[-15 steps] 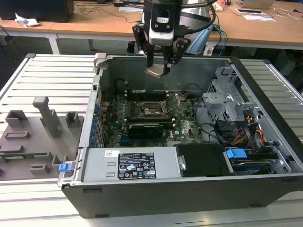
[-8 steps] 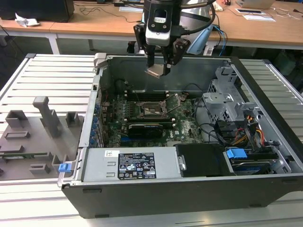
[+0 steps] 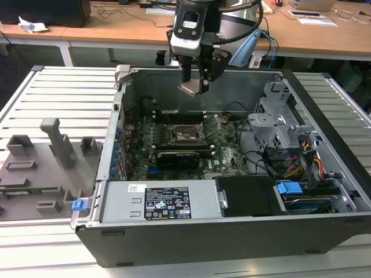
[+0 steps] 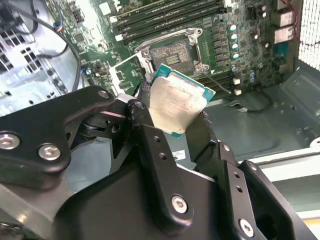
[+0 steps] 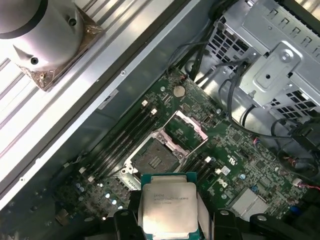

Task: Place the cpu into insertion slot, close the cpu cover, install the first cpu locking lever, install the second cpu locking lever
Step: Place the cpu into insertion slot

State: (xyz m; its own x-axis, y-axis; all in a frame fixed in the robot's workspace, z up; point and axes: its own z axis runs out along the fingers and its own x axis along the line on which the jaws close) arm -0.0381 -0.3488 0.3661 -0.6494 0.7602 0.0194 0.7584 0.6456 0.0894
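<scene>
black pincer [image 3: 194, 88] grips the cpu [image 5: 167, 210]; first wrist view exposes the cpu cover [image 5: 188, 129] open beside the insertion slot [image 5: 152, 160].

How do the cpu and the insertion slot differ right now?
The cpu is held in the pincer above the motherboard; the insertion slot sits on the motherboard, uncovered. The cpu's face is pale metal; the slot is dark inside. Both are square.

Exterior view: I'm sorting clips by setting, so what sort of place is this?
Probably a robotics lab or workshop: an open computer case lies on a slatted metal table, wooden desks with cables and papers stand behind, and the hand holds the cpu above the motherboard.
</scene>
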